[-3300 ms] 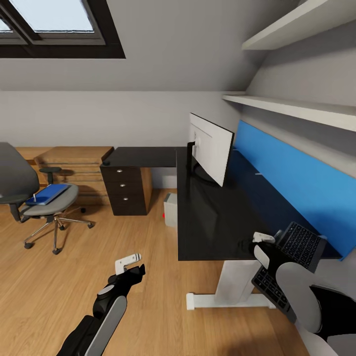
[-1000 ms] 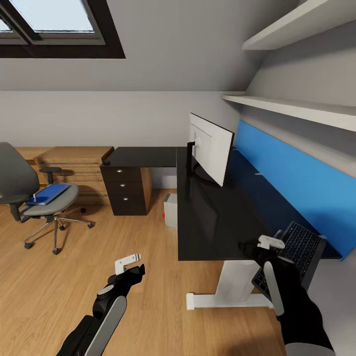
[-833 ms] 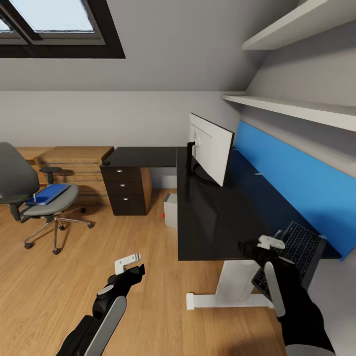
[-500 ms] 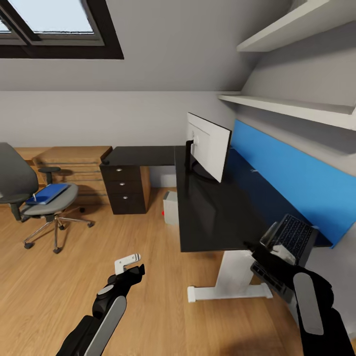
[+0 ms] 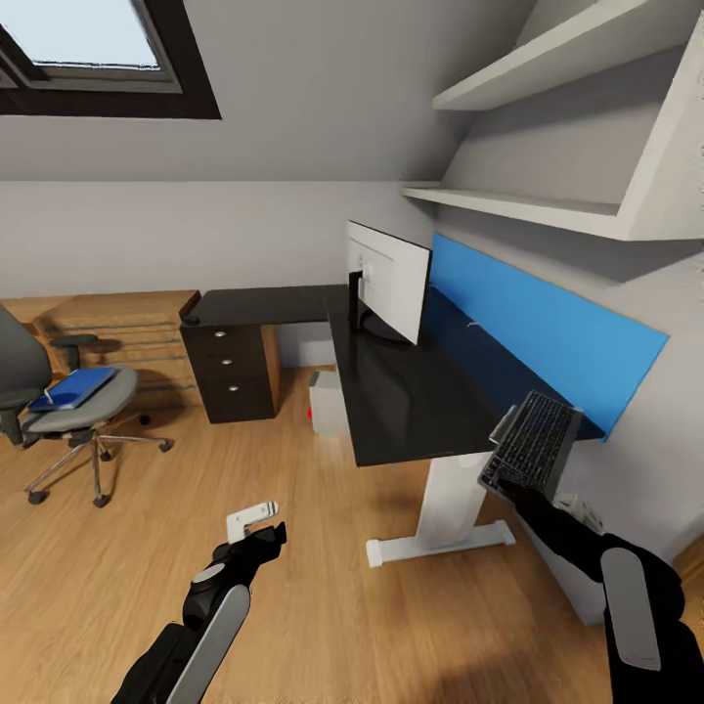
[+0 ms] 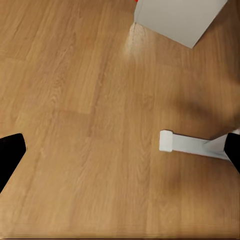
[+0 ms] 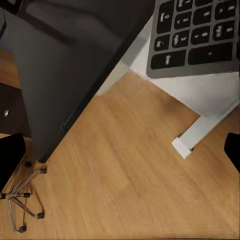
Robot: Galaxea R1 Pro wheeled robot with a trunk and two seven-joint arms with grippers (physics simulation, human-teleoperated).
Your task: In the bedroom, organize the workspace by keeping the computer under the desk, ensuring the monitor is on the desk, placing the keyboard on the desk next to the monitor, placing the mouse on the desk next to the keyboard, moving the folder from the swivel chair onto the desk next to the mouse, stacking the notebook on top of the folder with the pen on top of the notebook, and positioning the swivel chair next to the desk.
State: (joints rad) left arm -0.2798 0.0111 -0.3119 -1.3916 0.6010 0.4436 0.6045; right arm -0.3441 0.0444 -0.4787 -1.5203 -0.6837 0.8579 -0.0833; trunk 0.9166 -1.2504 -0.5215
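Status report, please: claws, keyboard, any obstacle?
Right claw open, keyboard let go, lying at the desk end and jutting over the edge. Left claw open, over the floor. Desk top near the monitor looks free.

Light wood floor [image 6: 90, 125], white desk foot [image 6: 192, 144], grey computer [image 6: 180, 17] corner.

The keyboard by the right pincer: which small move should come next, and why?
Probably draw the right pincer back from the keyboard. The right pincer is open and has let go of it; it rests on the desk's near end, jutting over the edge.
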